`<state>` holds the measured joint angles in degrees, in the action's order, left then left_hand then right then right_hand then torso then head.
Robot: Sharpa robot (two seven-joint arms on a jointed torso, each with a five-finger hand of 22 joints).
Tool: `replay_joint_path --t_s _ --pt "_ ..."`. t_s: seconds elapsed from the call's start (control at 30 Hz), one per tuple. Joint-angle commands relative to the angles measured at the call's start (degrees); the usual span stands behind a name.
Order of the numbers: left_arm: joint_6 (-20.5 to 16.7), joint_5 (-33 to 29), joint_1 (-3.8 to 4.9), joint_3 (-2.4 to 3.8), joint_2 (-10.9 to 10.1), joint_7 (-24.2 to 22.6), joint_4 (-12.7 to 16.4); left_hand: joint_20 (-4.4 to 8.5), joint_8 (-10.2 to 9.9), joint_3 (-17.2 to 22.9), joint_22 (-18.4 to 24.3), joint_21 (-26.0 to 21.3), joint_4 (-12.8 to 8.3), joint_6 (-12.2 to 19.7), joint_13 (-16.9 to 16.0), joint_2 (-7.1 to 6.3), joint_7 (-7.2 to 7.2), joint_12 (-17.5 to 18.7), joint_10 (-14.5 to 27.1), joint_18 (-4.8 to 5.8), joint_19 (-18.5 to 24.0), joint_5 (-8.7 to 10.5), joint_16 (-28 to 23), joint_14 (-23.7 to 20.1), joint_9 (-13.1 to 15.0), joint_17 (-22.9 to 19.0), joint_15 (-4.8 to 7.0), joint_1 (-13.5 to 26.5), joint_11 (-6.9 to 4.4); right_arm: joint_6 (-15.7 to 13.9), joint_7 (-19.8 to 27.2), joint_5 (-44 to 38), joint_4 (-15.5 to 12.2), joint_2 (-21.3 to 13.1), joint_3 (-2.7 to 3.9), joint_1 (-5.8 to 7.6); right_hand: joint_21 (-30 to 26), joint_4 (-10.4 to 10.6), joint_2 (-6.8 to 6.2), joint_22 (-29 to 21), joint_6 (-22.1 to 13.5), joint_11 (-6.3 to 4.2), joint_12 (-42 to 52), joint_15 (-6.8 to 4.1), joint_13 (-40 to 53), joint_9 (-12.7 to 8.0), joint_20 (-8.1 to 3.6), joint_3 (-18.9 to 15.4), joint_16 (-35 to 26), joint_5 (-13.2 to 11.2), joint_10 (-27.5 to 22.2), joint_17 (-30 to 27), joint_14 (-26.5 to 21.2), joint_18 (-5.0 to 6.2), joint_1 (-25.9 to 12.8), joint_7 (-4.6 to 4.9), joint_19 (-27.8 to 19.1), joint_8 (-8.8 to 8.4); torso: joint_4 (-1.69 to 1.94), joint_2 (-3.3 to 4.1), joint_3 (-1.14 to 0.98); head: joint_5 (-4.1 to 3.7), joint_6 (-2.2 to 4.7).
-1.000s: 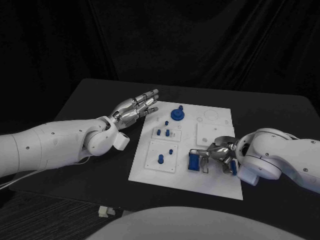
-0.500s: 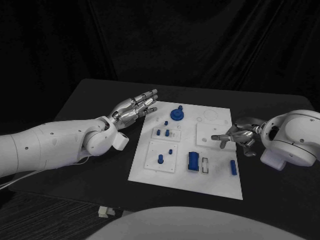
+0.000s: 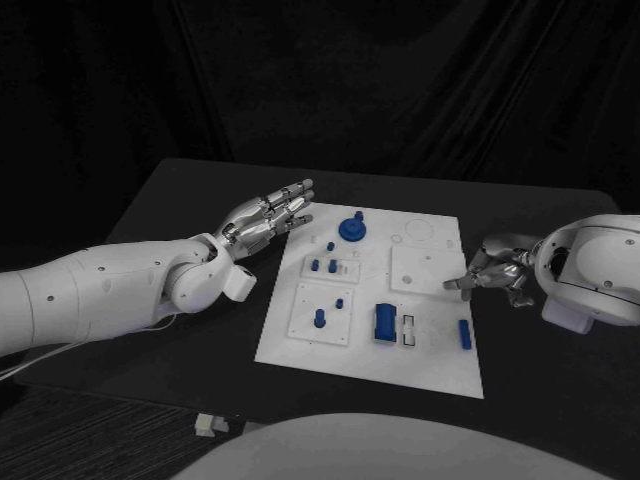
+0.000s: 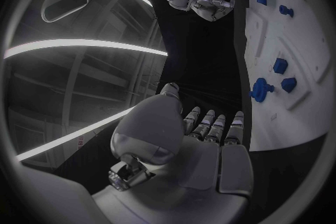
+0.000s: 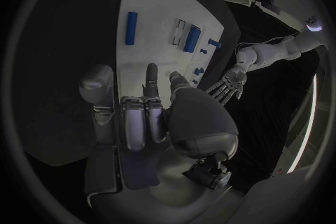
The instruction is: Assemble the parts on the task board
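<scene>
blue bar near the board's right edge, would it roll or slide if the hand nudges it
The bar lies flat and looks slim and rigid, so it would probably slide on the smooth board rather than tip. It is likely light. Whether it rolls is unclear; its cross-section cannot be made out.

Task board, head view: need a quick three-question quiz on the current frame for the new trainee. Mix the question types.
1. True or false: the right hand is holding a blue part.
2. Multiple choice: where is the left hand?
A. Beside the task board's far left corner, fingers spread, holding nothing
B. Pressing down on the long blue bar
C. Resting flat on the board's near edge
3. Fill in: the wide blue block near the front of the board lies to the ____ of the long blue bar, as the robot sees it.

Key: 1 false, it holds nothing; 2 A; 3 left.
</scene>
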<state>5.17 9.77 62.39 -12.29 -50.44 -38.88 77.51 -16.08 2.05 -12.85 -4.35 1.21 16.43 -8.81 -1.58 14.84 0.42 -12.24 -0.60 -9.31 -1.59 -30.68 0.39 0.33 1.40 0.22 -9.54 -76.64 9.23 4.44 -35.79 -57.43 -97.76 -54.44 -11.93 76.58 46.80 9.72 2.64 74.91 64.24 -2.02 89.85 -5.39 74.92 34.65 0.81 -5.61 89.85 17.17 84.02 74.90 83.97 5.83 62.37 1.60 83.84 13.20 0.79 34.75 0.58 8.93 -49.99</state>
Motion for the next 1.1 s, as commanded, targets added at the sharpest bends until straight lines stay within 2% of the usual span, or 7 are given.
replay_joint_path --t_s 0.03,0.17,0.33,0.47,0.67,0.87,1.1 --pt "0.57 -0.28 -0.07 0.05 0.18 -6.92 0.08 -0.36 0.35 0.31 -0.04 0.39 0.06 0.09 -0.07 0.18 0.38 -0.19 -0.06 -0.9 -0.12 -0.36 0.3 0.13 0.09 0.08 -0.39 -0.53 0.22 3.39 -1.33 -5.2 0.09 -0.21 0.0 -0.53 1.11 0.57 0.09 5.63 1.42 -0.53 0.15 -0.53 15.08 -0.78 -0.38 -0.53 0.15 -1.74 5.98 15.1 6.03 0.77 -0.88 -0.28 0.63 -0.52 0.08 0.19 -0.03 -0.36 -0.01" --pt "0.61 -0.28 -0.07 0.05 0.22 -6.94 0.06 -0.36 0.35 0.33 -0.04 0.39 0.07 0.13 -0.08 0.18 0.44 -0.32 -0.08 -0.9 -0.12 -0.37 0.32 0.14 0.09 0.09 -0.38 -0.55 0.3 4.48 -1.51 -8.02 0.15 -0.49 0.0 -1.48 2.18 1.86 0.72 6.06 4.05 -0.88 0.15 -0.94 15.08 -2.76 -0.78 -1.12 0.15 -4.2 5.98 15.1 6.03 0.6 -3.02 -0.69 1.15 -1.65 0.01 0.24 -0.07 -0.4 -0.01" --pt "0.54 -0.28 -0.07 0.05 0.11 -6.97 0.14 -0.37 0.34 0.37 -0.03 0.39 0.02 0.15 -0.09 0.18 0.48 -0.38 -0.1 -0.89 -0.12 -0.49 0.33 0.15 0.08 0.09 -0.37 -0.64 0.43 6.4 -1.67 -11.88 0.19 -0.92 0.0 -2.78 1.6 0.99 1.07 6.03 5.8 -1.16 0.15 -1.28 15.08 -4.39 -1.07 -0.46 0.05 -3.94 5.98 14.82 5.98 0.68 -2.05 -1.01 1.15 -2.52 0.01 0.2 -0.08 -0.66 -0.01" --pt "0.53 -0.28 -0.07 0.05 0.09 -6.96 0.13 -0.37 0.34 0.37 -0.03 0.39 0.02 0.15 -0.09 0.18 0.48 -0.38 -0.1 -0.89 -0.12 -0.49 0.33 0.15 0.08 0.09 -0.37 -0.64 0.43 7.43 -1.72 -14.7 0.11 -1.09 0.0 -3.48 1.04 0.86 1.07 5.94 5.85 -1.09 0.15 -1.25 15.08 -5.39 -1.1 -0.32 0.02 -4.57 5.98 14.72 5.96 0.72 -2.17 -0.87 1.11 -3.39 0.04 0.16 -0.06 -0.85 -0.01" --pt "0.6 -0.28 -0.08 0.05 0.25 -6.96 0.03 -0.37 0.34 0.4 -0.04 0.4 0.0 0.17 -0.1 0.17 0.5 -0.42 -0.11 -0.89 -0.12 -0.57 0.34 0.15 0.08 0.09 -0.37 -0.69 0.5 7.82 -1.75 -16.28 0.04 -1.4 -0.01 -4.16 0.91 0.92 1.12 5.92 6.01 -1.06 0.15 -1.25 15.08 -5.6 -1.1 -0.31 0.0 -4.72 5.98 14.67 5.95 0.74 -2.3 -0.86 1.1 -3.51 0.02 0.15 -0.08 -1.19 -0.01" --pt "0.64 -0.28 -0.08 0.05 0.3 -6.96 -0.09 -0.37 0.35 0.44 -0.05 0.4 -0.02 0.16 -0.1 0.16 0.52 -0.46 -0.12 -0.89 -0.13 -0.66 0.35 0.16 0.08 0.1 -0.37 -0.76 0.57 7.55 -1.74 -16.69 0.02 -1.61 -0.01 -4.79 0.52 0.76 1.13 5.85 5.89 -0.97 0.15 -1.18 15.08 -6.29 -1.06 -0.16 -0.1 -4.61 5.98 14.38 5.89 0.77 -2.3 -0.73 1.06 -4.13 -0.06 0.15 -0.11 -1.01 -0.01" --pt "0.66 -0.28 -0.08 0.05 0.33 -6.93 -0.22 -0.37 0.35 0.44 -0.05 0.4 -0.02 0.16 -0.1 0.16 0.52 -0.46 -0.12 -0.89 -0.13 -0.66 0.35 0.16 0.08 0.1 -0.37 -0.76 0.57 6.4 -1.71 -16.16 0.09 -1.47 -0.01 -5.74 -0.23 -0.08 0.92 5.73 3.92 -0.13 0.15 -0.61 15.08 -8.94 -0.66 0.36 -0.21 -4.0 5.98 14.06 5.83 0.78 -2.0 0.27 1.0 -6.86 0.05 0.15 -0.06 -1.1 -0.01"
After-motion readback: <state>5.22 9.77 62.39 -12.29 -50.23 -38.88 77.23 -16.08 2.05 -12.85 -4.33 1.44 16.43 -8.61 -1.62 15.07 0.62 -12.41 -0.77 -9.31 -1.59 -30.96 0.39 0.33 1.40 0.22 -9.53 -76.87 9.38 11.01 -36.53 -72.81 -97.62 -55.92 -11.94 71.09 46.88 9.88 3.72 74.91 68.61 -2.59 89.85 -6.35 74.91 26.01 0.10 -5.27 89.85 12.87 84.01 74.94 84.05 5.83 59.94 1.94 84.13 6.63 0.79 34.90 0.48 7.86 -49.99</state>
